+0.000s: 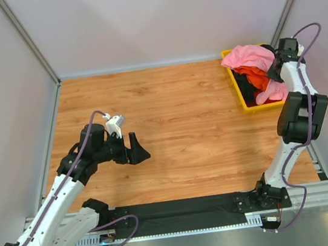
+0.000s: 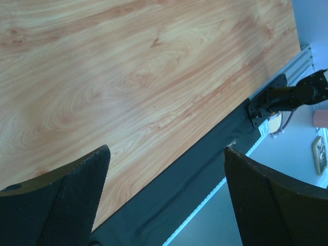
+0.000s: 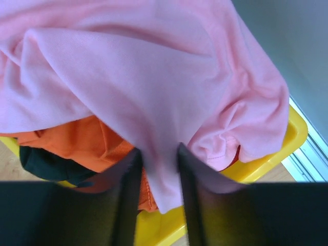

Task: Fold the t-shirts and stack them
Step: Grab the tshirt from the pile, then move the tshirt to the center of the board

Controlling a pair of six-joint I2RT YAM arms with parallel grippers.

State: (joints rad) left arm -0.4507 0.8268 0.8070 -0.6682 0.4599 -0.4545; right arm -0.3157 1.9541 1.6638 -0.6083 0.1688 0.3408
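The t-shirts lie heaped in a yellow bin (image 1: pixel 236 91) at the far right. The light pink t-shirt (image 1: pixel 246 56) is on top, over an orange one (image 1: pixel 258 76). In the right wrist view the pink t-shirt (image 3: pixel 154 77) drapes over the orange t-shirt (image 3: pixel 77 138) and a black one (image 3: pixel 46 164). My right gripper (image 3: pixel 158 151) reaches into the heap (image 1: pixel 274 71), its jaws narrowed on a hanging fold of the pink cloth that touches both fingers. My left gripper (image 1: pixel 141 154) hovers open over the bare wood at the left (image 2: pixel 166 154), holding nothing.
The yellow bin's rim (image 3: pixel 159 225) shows just below the right fingers. A black cloth strip (image 1: pixel 182 209) runs along the table's near edge between the arm bases. Grey walls close in the wooden table (image 1: pixel 168 110) on three sides.
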